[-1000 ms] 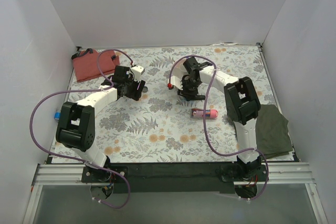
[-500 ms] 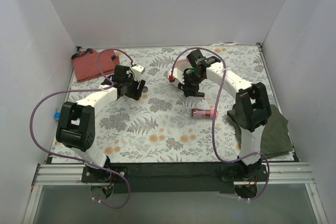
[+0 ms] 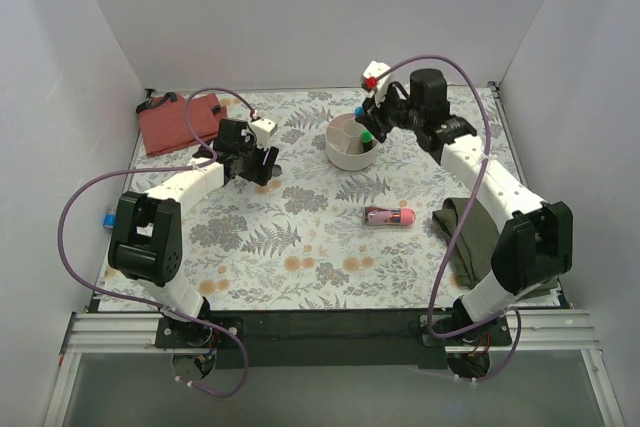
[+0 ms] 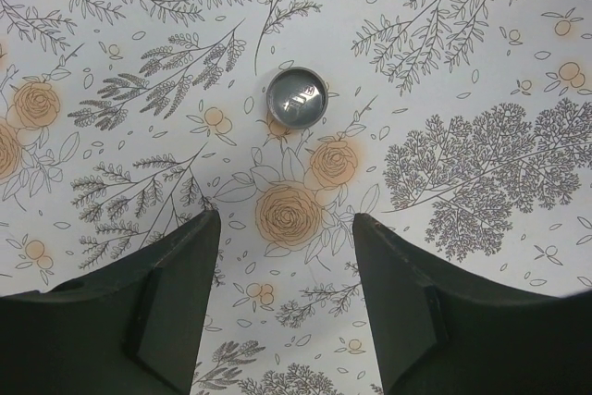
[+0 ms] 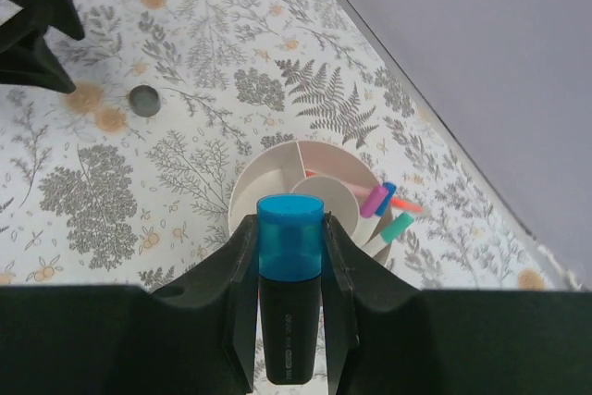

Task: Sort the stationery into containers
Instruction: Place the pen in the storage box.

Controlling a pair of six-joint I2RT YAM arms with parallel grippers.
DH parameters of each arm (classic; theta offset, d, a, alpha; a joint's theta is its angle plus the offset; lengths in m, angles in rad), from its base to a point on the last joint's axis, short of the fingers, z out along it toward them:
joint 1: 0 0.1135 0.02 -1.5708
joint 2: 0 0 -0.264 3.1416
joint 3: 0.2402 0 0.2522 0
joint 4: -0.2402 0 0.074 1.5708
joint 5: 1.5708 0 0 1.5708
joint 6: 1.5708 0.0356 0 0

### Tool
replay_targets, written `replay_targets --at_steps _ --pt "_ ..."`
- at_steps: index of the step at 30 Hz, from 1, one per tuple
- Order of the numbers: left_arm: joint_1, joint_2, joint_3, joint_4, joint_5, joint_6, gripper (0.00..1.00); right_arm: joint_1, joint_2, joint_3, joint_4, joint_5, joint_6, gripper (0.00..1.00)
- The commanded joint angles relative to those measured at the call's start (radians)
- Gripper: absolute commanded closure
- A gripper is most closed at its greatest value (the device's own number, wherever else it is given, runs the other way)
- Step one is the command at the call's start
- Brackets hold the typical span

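Observation:
My right gripper (image 5: pixel 289 228) is shut on a black highlighter with a blue cap (image 5: pixel 289 256). It holds the highlighter above the round white tub (image 5: pixel 268 173), cap up. The tub (image 3: pixel 345 154) holds white pens with pink, blue and teal caps (image 5: pixel 387 205) in its far compartment. My left gripper (image 4: pixel 285 224) is open and empty, low over the table, with a small blue-grey cylinder (image 4: pixel 296 99) standing just ahead of its fingertips. In the top view the left gripper (image 3: pixel 262 164) is left of the tub. A pink tube (image 3: pixel 390 216) lies mid-table. The red pouch (image 3: pixel 180 123) lies far left.
An olive cloth (image 3: pixel 510 242) lies at the right edge under the right arm. A small blue item (image 3: pixel 106 217) sits at the left wall. White walls enclose the table on three sides. The same cylinder (image 5: pixel 144 100) also shows in the right wrist view.
My right arm has swung up and back from mid-table to above the tub, carrying the highlighter; the tub now shows fully. The left gripper has barely moved.

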Motion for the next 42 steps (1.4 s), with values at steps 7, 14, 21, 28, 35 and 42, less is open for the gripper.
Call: replay_targets --at_steps 7,14,21,28,35,42 --pt "-0.007 0.01 0.059 -0.045 0.006 0.001 0.41 0.046 -0.094 -0.313 0.706 0.507 0.322 0.99" --pt "-0.007 0.036 0.07 -0.059 -0.009 0.015 0.41 0.046 -0.092 -0.383 0.798 0.548 0.367 0.99" --pt "-0.021 0.07 0.108 -0.128 -0.018 0.037 0.41 0.047 -0.055 -0.449 0.939 0.516 0.408 0.99" --pt "-0.021 0.101 0.129 -0.179 -0.029 0.035 0.41 0.05 -0.012 -0.483 1.01 0.47 0.448 0.99" --pt "-0.021 0.108 0.145 -0.199 -0.046 0.038 0.41 0.061 0.026 -0.5 1.053 0.424 0.451 0.99" --pt "-0.021 0.107 0.137 -0.214 -0.051 0.046 0.41 0.063 0.08 -0.501 1.104 0.418 0.451 0.99"
